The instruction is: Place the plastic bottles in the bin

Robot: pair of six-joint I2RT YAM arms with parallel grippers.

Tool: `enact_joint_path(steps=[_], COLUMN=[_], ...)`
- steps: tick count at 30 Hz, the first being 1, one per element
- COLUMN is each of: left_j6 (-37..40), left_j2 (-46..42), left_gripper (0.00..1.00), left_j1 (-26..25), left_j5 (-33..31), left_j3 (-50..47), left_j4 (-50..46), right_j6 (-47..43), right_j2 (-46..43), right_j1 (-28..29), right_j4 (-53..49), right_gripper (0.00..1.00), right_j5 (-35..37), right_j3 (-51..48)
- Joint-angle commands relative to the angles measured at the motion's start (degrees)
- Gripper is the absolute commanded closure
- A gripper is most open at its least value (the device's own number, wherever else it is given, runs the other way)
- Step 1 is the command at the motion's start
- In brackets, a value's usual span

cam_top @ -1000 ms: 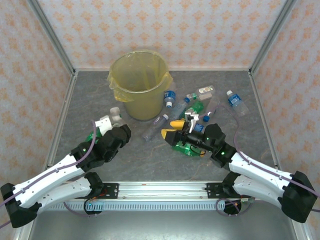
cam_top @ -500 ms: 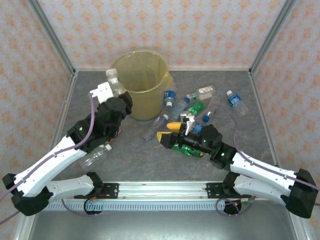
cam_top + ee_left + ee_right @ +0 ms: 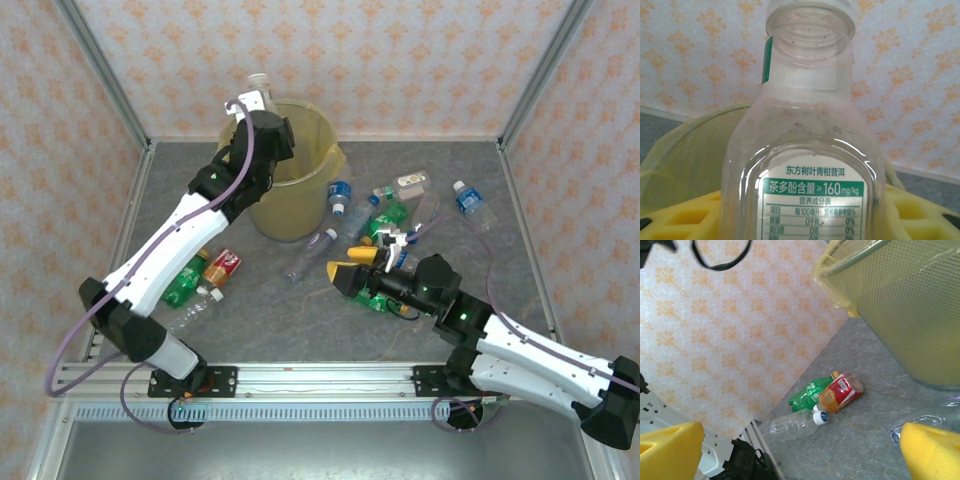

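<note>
Left to right across the tabletop.

Left edge: three items lie together and untouched, a green bottle (image 3: 185, 281), a red-labelled one (image 3: 222, 267) and a clear bottle (image 3: 196, 307) with a white cap.

Left arm: a second ago it sat low over that left-edge group. Half a second ago it was raised beside the bin (image 3: 322, 128). Now it is stretched out to the bin's far-left rim. The left jaws are clamped on a clear labelled bottle (image 3: 810, 150), yellow pads (image 3: 682, 216) either side of its body. The neck has a whitish cap on it. The bottle rides above the rim. I cannot tell whether it is wholly over the mouth.

Meaning: the carry looks nearly done, and release comes next once the bottle clears the rim. Risk is a drop outside, toward the far edge.

Bin: near the far edge, left of centre, yellow liner folded over the lip.

Centre: one clear bottle (image 3: 309, 256) lies just near of the bin.

Right of the bin: a loose cluster of bottles (image 3: 388, 212), blue caps and green plastic mixed in.

Right arm: barely shifted in the last second. The right jaws are spread wide, pads (image 3: 934, 452) well apart with nothing between, low at the near side of that cluster. No grasp yet.

Toward the right edge: a lone blue-labelled bottle (image 3: 472, 206).

Most bottles are still out of the bin.
</note>
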Motion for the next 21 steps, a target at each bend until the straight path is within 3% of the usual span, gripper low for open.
enact_joint_path(steps=[1,6,19,21], left_j6=[1.07,-0.85,-1.73,-1.63], left_j2=[3.99,8.31,8.12,7.93], left_gripper=[0.56,0.55,0.54,0.49], left_j1=[2.49,4.51,4.61,4.57], left_j5=[4.79,9.07,9.88,10.46], left_j3=[4.57,6.83,5.21,5.21], left_j4=[-0.60,-2.96,-4.43,-4.71], right_j6=[0.72,0.70,0.88,1.06], right_j2=[-2.26,-3.25,-2.56,-2.51], right_j1=[0.38,0.37,0.34,0.38], right_j4=[-3.07,-4.30,-3.18,-3.45], right_gripper=[0.00,0.00,0.00,0.00], right_j5=[2.63,3.27,4.63,5.02], right_j3=[1.49,1.59,0.30,0.14])
